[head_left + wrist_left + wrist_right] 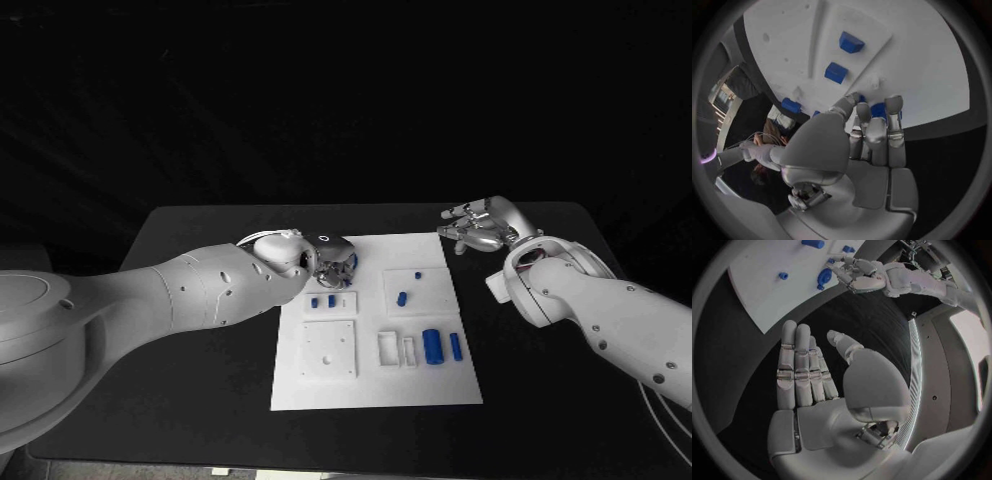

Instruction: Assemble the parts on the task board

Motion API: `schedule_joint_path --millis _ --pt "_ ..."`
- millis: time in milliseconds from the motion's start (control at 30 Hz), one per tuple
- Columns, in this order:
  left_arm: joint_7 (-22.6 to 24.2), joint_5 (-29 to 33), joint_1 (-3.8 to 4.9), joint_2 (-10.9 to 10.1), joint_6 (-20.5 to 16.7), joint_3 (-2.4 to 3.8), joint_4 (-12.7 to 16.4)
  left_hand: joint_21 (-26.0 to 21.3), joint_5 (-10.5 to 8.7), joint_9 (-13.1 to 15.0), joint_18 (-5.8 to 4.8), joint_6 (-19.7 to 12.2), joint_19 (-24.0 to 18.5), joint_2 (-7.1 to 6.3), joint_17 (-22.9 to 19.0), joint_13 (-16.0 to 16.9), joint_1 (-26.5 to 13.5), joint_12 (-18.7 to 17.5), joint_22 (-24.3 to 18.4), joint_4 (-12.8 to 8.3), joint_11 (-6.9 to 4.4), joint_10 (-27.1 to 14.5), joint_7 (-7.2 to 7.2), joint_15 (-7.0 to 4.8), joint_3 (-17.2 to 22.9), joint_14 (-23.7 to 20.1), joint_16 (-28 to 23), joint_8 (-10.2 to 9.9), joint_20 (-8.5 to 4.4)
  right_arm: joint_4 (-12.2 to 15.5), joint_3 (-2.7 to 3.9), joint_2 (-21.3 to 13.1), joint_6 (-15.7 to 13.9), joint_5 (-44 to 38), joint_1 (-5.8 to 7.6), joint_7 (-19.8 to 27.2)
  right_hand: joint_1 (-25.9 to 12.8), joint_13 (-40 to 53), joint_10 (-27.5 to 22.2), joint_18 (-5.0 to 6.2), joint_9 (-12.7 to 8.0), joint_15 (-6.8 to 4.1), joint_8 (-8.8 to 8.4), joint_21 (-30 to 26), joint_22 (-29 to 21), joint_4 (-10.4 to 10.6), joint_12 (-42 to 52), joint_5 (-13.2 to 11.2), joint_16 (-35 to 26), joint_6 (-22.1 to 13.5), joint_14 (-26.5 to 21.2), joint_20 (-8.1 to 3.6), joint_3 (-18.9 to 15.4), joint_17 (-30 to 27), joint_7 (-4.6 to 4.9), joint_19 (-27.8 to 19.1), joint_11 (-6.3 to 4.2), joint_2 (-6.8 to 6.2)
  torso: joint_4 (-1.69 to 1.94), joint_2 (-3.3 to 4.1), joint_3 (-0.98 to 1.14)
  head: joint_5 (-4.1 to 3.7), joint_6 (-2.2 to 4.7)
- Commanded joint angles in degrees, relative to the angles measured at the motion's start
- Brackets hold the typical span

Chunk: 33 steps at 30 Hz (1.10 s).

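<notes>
Left robot hand [329, 262] at task board [378, 392] far edge

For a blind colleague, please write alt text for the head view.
The left hand reaches over the far left corner of the white task board, touching a round blue part. The right hand hovers empty beyond the board's right side.
</notes>
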Motion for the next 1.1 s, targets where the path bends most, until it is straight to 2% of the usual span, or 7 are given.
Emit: schedule_joint_path --millis 33,233,400,733,800,933,1100 --pt "0.3 4.9 -0.33 -0.5 -3.9 -0.15 0.3 0.4 0.05 0.1 1.12 0.5 0.5 -1.10 0.1 0.1 0.0 -0.3 1.0 -0.5 -0.05 0.4 0.02 -0.11 -0.2 0.5 -0.3 0.3 0.08 0.1 0.02 0.0 0.6 0.0 -0.03 0.7 -0.7 -0.1 -0.4 0.79 0.1 0.37 0.20 0.1 -0.2 0.3 -0.1 0.2 0.3 0.2 0.2 0.01 0.1 0.1 -0.16 0.2 0.10 0.03 0.06 0.01 0.00 -0.09 0.18" --pt "3.4 13.6 -0.35 -1.9 -9.0 0.52 1.0 0.4 -0.05 0.1 1.03 0.8 0.8 -1.18 0.5 0.2 0.0 -0.6 1.0 -1.1 -0.19 0.9 -0.06 -0.31 -0.4 1.0 -0.6 0.3 -0.15 0.1 0.02 0.0 0.6 0.0 -0.03 0.8 -0.5 -0.1 -0.3 0.79 0.1 0.35 0.20 0.1 -0.4 0.3 -0.1 0.3 0.4 0.3 0.2 -0.01 0.1 0.1 -0.19 0.3 0.08 0.04 0.04 0.00 -0.06 -0.22 0.39" --pt "5.4 20.0 -0.35 -3.1 -10.7 1.99 1.9 0.4 -0.17 0.1 0.84 0.8 0.9 -1.13 0.7 0.3 -0.1 -0.7 1.0 -1.5 -0.20 0.9 -0.04 -0.40 -0.5 1.0 -0.8 0.3 -0.37 0.2 0.02 0.0 0.6 0.0 -0.03 1.0 -0.5 -0.1 -0.3 0.80 0.1 0.31 0.21 0.2 -0.4 0.3 0.0 0.3 0.4 0.5 0.2 -0.04 0.2 0.1 -0.23 0.3 0.04 0.12 0.09 -0.03 -0.07 -0.28 0.65" --pt "7.5 35.0 0.02 -5.9 -9.9 5.07 5.9 0.3 -0.52 0.1 0.56 0.6 0.7 -0.85 0.7 0.7 -0.4 -0.7 1.0 -1.7 -0.16 0.6 -0.04 -0.47 -1.3 0.8 -1.2 0.3 -0.53 0.6 0.02 -0.2 0.8 1.5 -0.04 1.3 -0.6 0.0 1.2 0.71 0.1 0.06 0.21 0.3 -0.2 0.0 0.3 0.1 0.6 1.7 0.4 -0.24 0.3 0.4 -0.60 0.6 -0.47 0.44 0.14 -0.07 -0.11 -0.28 1.61" --pt "7.9 39.1 0.40 -7.1 -9.3 5.73 7.7 0.2 -0.66 0.1 0.54 0.5 0.7 -0.78 0.6 0.7 -0.5 -0.7 1.0 -1.7 -0.15 0.6 -0.03 -0.50 -1.4 0.7 -1.3 0.3 -0.56 1.0 0.02 -0.3 1.3 3.6 -0.04 1.3 -0.5 0.2 2.8 0.59 0.1 -0.23 0.24 0.5 -0.1 -0.2 1.1 0.0 1.0 2.2 0.7 -0.42 0.0 0.6 -0.86 1.0 -1.09 0.68 0.11 -0.10 -0.11 -0.32 2.05" --pt "8.4 43.3 0.84 -8.9 -8.8 6.37 10.7 0.2 -0.72 0.1 0.46 0.5 0.7 -0.63 0.7 0.8 -0.4 -0.7 1.0 -1.9 -0.18 0.5 -0.04 -0.55 -1.7 0.7 -1.3 0.3 -0.64 1.6 0.01 -0.5 2.9 7.0 -0.04 1.3 -0.5 0.8 5.6 0.22 0.1 -0.94 0.20 1.2 0.5 -0.5 2.4 0.0 2.0 3.0 1.8 -1.07 -0.8 1.4 -1.29 2.1 -2.23 1.14 0.12 -0.08 -0.06 -0.28 2.60" --pt "9.3 49.4 1.19 -11.4 -8.6 6.77 14.7 0.2 -0.74 0.1 0.45 0.6 0.8 -0.57 0.9 0.8 -0.4 -0.7 1.0 -2.0 -0.20 0.6 -0.06 -0.57 -1.8 0.8 -1.3 0.3 -0.67 3.0 0.01 -0.9 7.1 13.1 -0.03 0.9 -1.4 6.4 10.2 -0.71 0.1 -3.04 0.12 5.2 4.0 -1.0 6.8 0.1 7.2 4.2 6.0 -3.32 -2.2 6.4 -2.19 6.0 -4.43 1.94 0.15 -0.11 -0.19 -0.46 3.25"
